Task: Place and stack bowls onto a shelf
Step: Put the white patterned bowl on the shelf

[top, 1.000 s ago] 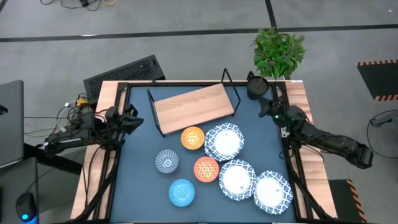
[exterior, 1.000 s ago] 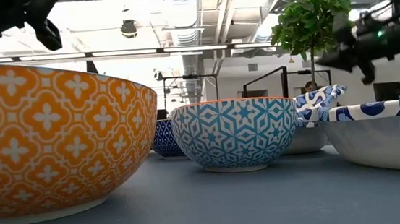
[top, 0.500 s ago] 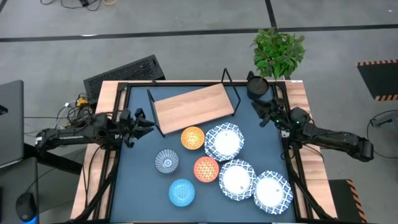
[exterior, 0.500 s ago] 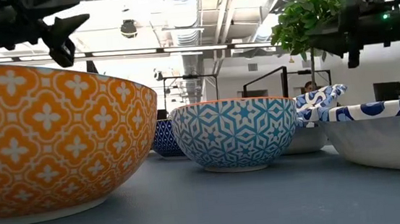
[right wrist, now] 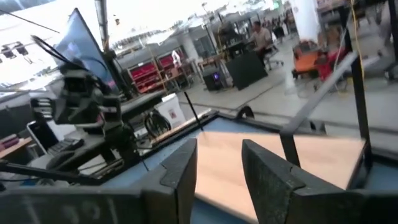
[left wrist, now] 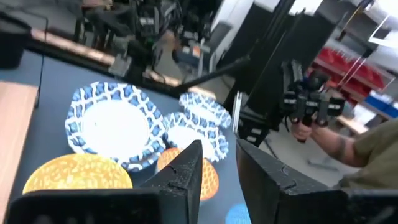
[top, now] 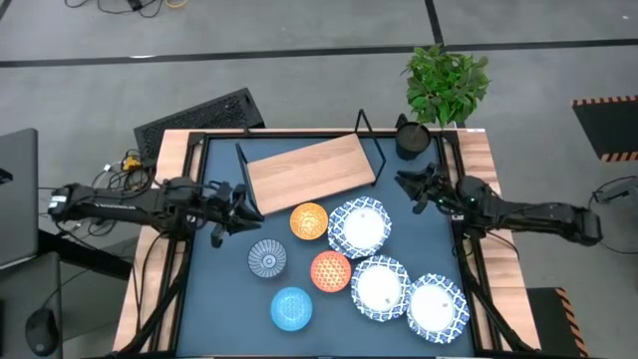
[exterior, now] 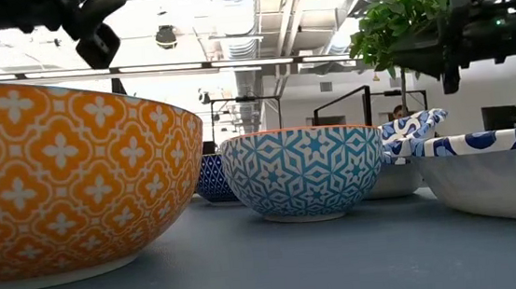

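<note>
Dark-blue tabletop (top: 224,289) is seen from above, framed in black metal and carrying all seven round bowls. Toward its far edge the flat rectangular light-wood shelf with a thin black wire frame (top: 311,170) is laid at a slight angle, and no bowl is found on it. Just in front of the shelf the small yellow-orange bowl (top: 309,220) is set, with a large white bowl with a blue-patterned rim (top: 360,226) touching it on the right. Nearer the front, the small grey-blue patterned bowl (top: 267,259) and the small red-orange bowl (top: 331,270) are placed, the small light-blue bowl (top: 291,308) being nearest the front edge. Two more large white blue-rimmed bowls (top: 380,288) (top: 437,305) are lined up toward the front right corner.

The left gripper (top: 242,205) is held above the tabletop, just left of the yellow-orange bowl; its fingers (left wrist: 184,171) are parted and nothing is grasped. The right gripper (top: 411,183) is held over the right side of the tabletop, near the shelf's right end, its fingers (right wrist: 180,167) likewise spread and empty. A black cup (top: 412,138) and a green leafy plant (top: 447,82) are seen at the far right corner.
</note>
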`<act>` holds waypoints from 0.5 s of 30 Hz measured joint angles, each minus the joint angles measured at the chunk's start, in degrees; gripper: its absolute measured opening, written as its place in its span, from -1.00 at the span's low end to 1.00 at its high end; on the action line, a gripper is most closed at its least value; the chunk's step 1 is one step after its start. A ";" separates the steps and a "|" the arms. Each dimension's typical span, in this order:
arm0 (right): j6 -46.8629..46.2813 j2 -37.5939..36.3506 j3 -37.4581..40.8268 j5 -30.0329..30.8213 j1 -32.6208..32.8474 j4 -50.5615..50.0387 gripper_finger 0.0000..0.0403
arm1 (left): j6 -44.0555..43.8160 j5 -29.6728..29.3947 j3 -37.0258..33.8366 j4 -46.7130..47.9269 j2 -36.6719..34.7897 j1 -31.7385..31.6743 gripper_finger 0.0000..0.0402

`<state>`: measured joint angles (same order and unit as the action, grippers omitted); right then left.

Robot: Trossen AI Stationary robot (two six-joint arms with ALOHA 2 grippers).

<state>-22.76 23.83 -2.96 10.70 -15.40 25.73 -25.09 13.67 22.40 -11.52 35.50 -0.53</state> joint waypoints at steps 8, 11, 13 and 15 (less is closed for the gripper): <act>-2.30 11.20 0.00 2.87 -0.11 1.09 -0.42 | 2.98 -0.70 5.66 5.77 5.72 1.22 -0.69; -2.30 15.11 -0.04 4.06 -0.11 4.71 -0.46 | 2.78 -0.85 5.66 7.68 6.91 1.22 -0.74; -2.23 17.48 -0.71 4.38 -0.22 6.39 -0.47 | 1.94 -1.62 5.66 9.42 7.78 1.22 -0.78; -1.42 19.59 -2.09 4.42 -0.81 6.91 -0.48 | 1.67 -2.79 5.66 10.76 8.66 1.22 -0.83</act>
<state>-24.19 43.42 -5.05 15.11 -16.20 32.64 -23.42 10.89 28.06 -0.76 44.16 0.69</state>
